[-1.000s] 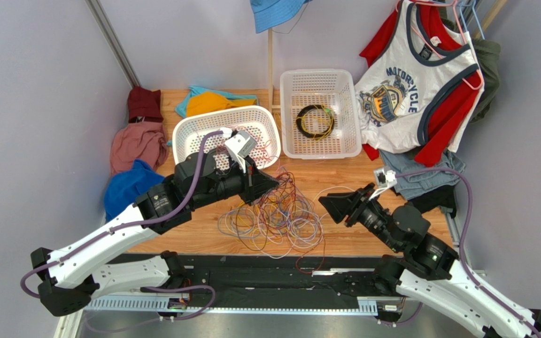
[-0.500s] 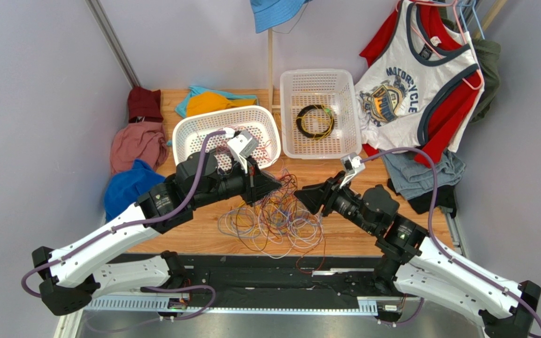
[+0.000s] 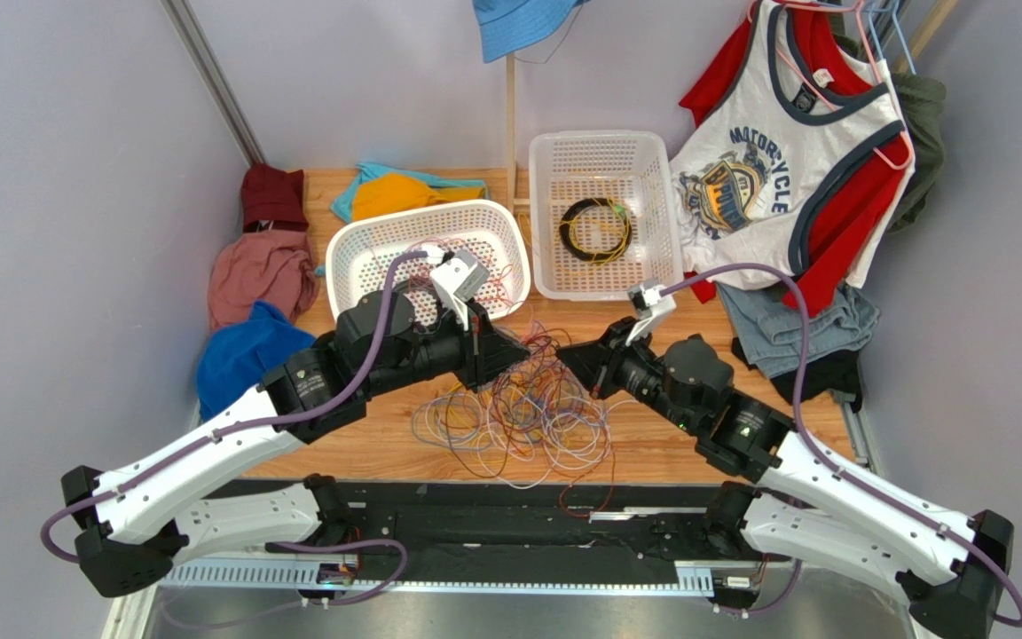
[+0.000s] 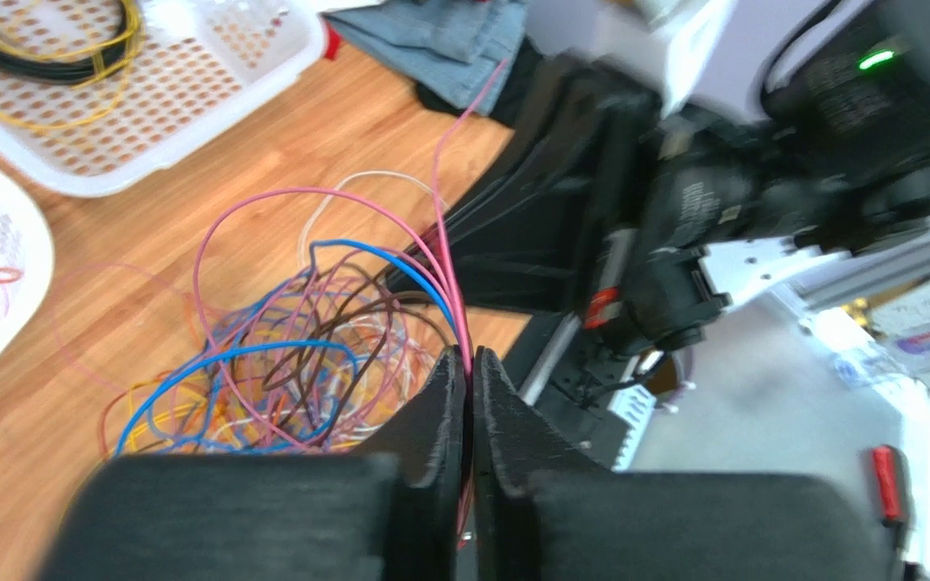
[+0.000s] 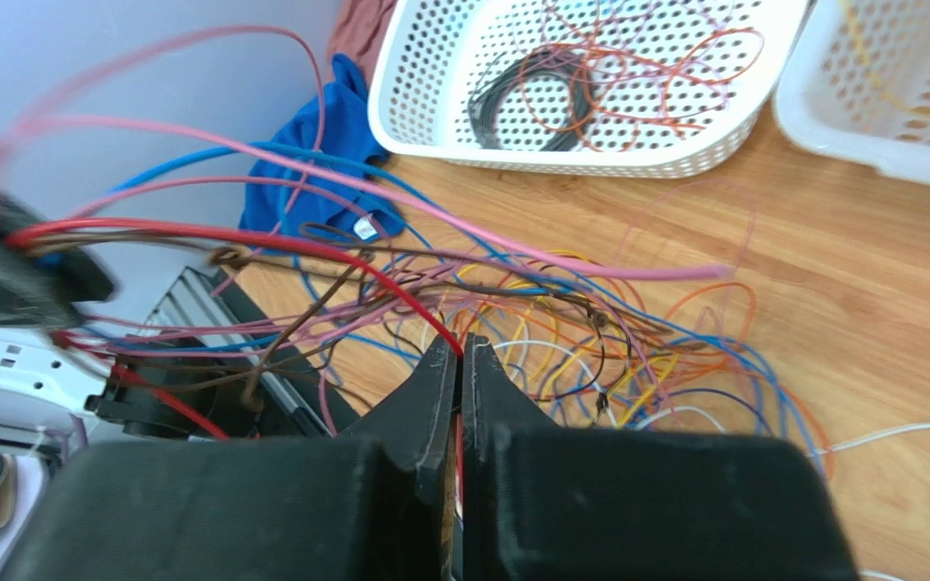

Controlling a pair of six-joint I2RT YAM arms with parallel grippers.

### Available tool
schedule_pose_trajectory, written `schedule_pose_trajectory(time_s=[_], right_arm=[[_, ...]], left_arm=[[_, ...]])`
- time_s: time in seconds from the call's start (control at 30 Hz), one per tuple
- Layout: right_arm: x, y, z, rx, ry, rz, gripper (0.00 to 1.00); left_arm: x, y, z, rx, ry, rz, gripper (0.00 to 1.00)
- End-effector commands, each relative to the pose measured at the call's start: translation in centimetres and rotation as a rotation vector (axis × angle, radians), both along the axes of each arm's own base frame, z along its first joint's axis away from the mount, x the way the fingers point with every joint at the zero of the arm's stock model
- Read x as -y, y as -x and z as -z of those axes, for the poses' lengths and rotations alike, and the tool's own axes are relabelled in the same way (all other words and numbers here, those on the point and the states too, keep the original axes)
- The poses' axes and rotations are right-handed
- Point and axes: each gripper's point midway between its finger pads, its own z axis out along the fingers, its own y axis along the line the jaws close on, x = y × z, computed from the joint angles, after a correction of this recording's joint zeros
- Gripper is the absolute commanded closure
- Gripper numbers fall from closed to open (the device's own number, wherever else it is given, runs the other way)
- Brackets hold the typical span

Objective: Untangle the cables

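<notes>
A: What changed since a second ago?
B: The right arm moved a little further in toward the middle. The right gripper (image 5: 459,351) now sits over the cables (image 3: 516,413). The left arm has barely moved.

A: Left gripper (image 4: 470,363)?
B: Fingers pressed together, no gap. A pink cable (image 4: 440,206) runs up out of the seam between them, so it's pinched.

A: Right one?
B: Also closed tight. A red cable (image 5: 312,248) comes in from the left and ends at the seam, so it's held too.

A: How near are the two grippers?
B: Near each other, tips facing, both above the far side of the pile. Can't tell if they touch.

A: Where's the pile?
B: Middle of the counter, nearer the near edge than the far edge, and one strand hangs over the near edge.

A: How does it look?
B: A messy knot of thin loops in pink, blue, orange, yellow, brown, red and white. Several strands are lifted in arcs toward the grippers, the rest lie flat on the wood.

A: Anything else?
B: Two white baskets toward the far edge. The left basket (image 3: 343,260) holds orange wires, the right basket (image 3: 543,213) holds a black coil (image 3: 594,229).
</notes>
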Motion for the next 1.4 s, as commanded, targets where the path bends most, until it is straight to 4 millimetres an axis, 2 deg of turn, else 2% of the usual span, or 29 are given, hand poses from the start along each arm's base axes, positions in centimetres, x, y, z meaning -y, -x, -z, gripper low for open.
schedule_pose_trajectory(time_s=[0.0, 0.03, 0.07, 0.1, 0.13, 0.17, 0.2, 0.27, 0.3, 0.37, 0.4, 0.43, 0.5, 0.53, 0.6, 0.63, 0.73, 0.8, 0.87, 0.9, 0.97, 1.0, 1.07, 1.1, 1.13, 1.2, 1.27, 1.37], right_arm=[[3.2, 0.1, -9.2, 0.162, -0.087, 0.086, 1.0], [4.0, 0.1, -10.5, 0.184, -0.091, 0.109, 1.0], [4.8, 0.4, -11.4, 0.202, -0.072, 0.117, 1.0], [5.6, 0.7, -14.3, 0.238, -0.097, 0.128, 1.0], [6.3, 0.9, -15.8, 0.256, -0.101, 0.141, 1.0], [6.7, 1.0, -15.9, 0.257, -0.061, 0.145, 1.0], [7.6, 1.5, -18.9, 0.292, -0.098, 0.152, 1.0], [8.0, 1.6, -19.9, 0.3, -0.074, 0.156, 1.0], [8.6, 2.1, -22.3, 0.334, -0.102, 0.156, 1.0], [8.8, 2.3, -23.8, 0.351, -0.109, 0.153, 1.0], [8.9, 2.5, -24.8, 0.367, -0.121, 0.149, 1.0], [9.5, 3.3, -27.1, 0.397, -0.161, 0.137, 1.0], [9.0, 3.6, -28.5, 0.405, -0.176, 0.11, 1.0], [9.8, 4.4, -30.8, 0.434, -0.22, 0.102, 1.0], [8.9, 5.0, -32.3, 0.442, -0.247, 0.05, 1.0], [9.3, 5.8, -33.8, 0.444, -0.287, 0.034, 1.0], [7.6, 6.2, -34.6, 0.399, -0.306, -0.037, 1.0], [6.8, 6.3, -35.2, 0.378, -0.319, -0.067, 1.0], [6.2, 6.3, -35.3, 0.352, -0.334, -0.084, 1.0], [6.1, 6.3, -35.3, 0.345, -0.336, -0.085, 1.0], [5.6, 6.7, -35.0, 0.33, -0.337, -0.118, 1.0], [5.2, 6.5, -34.2, 0.315, -0.326, -0.122, 1.0], [5.0, 6.4, -33.7, 0.306, -0.329, -0.126, 1.0], [4.6, 6.2, -32.9, 0.288, -0.318, -0.127, 1.0], [4.6, 6.2, -32.8, 0.288, -0.322, -0.127, 1.0], [4.4, 6.1, -32.4, 0.277, -0.319, -0.128, 1.0], [4.3, 6.0, -32.2, 0.272, -0.315, -0.133, 1.0], [4.2, 6.0, -32.1, 0.273, -0.309, -0.134, 1.0]], left_arm=[[-2.3, -1.7, 1.9, -0.007, -0.057, -0.159, 0.6], [-3.9, -2.8, 4.3, -0.035, -0.143, -0.258, 0.48], [-4.6, -3.4, 5.8, -0.062, -0.192, -0.304, 0.37], [-5.1, -3.6, 7.0, -0.091, -0.222, -0.339, 0.26], [-6.2, -4.0, 8.9, -0.116, -0.28, -0.389, 0.23], [-6.9, -4.1, 9.6, -0.129, -0.287, -0.424, 0.14], [-7.6, -4.0, 11.5, -0.165, -0.304, -0.459, 0.09], [-8.7, -4.1, 11.2, -0.158, -0.232, -0.509, 0.07], [-8.8, -4.1, 12.2, -0.168, -0.204, -0.517, 0.06], [-9.1, -3.6, 11.2, -0.143, -0.116, -0.501, 0.06], [-8.7, -3.6, 11.4, -0.13, -0.075, -0.481, 0.06], [-8.2, -3.0, 10.6, -0.117, -0.022, -0.436, 0.06], [-7.1, -2.8, 10.1, -0.085, 0.062, -0.384, 0.07], [-6.4, -2.3, 9.6, -0.078, 0.099, -0.335, 0.07], [-5.1, -2.0, 8.5, -0.023, 0.197, -0.271, 0.07], [-4.4, -1.4, 8.1, -0.01, 0.229, -0.215, 0.06], [-3.2, -0.5, 5.9, 0.089, 0.379, -0.128, 0.06], [-3.3, -0.2, 4.0, 0.196, 0.45, -0.11, 0.05], [-3.2, 0.0, 3.0, 0.279, 0.456, -0.097, 0.05], [-3.2, 0.3, 1.5, 0.319, 0.49, -0.086, 0.05], [-3.3, 0.5, 0.3, 0.374, 0.504, -0.078, 0.05], [-3.4, 0.6, -1.1, 0.401, 0.528, -0.074, 0.05], [-3.1, 0.5, -1.9, 0.437, 0.528, -0.066, 0.05], [-3.0, 0.7, -3.1, 0.458, 0.544, -0.054, 0.04], [-2.4, 0.5, -2.7, 0.457, 0.524, -0.042, 0.04], [-1.5, 0.8, -3.4, 0.478, 0.519, 0.002, 0.05], [-0.2, 0.8, -2.6, 0.47, 0.488, 0.037, 0.05], [0.7, 1.0, -1.9, 0.467, 0.473, 0.063, 0.04]])
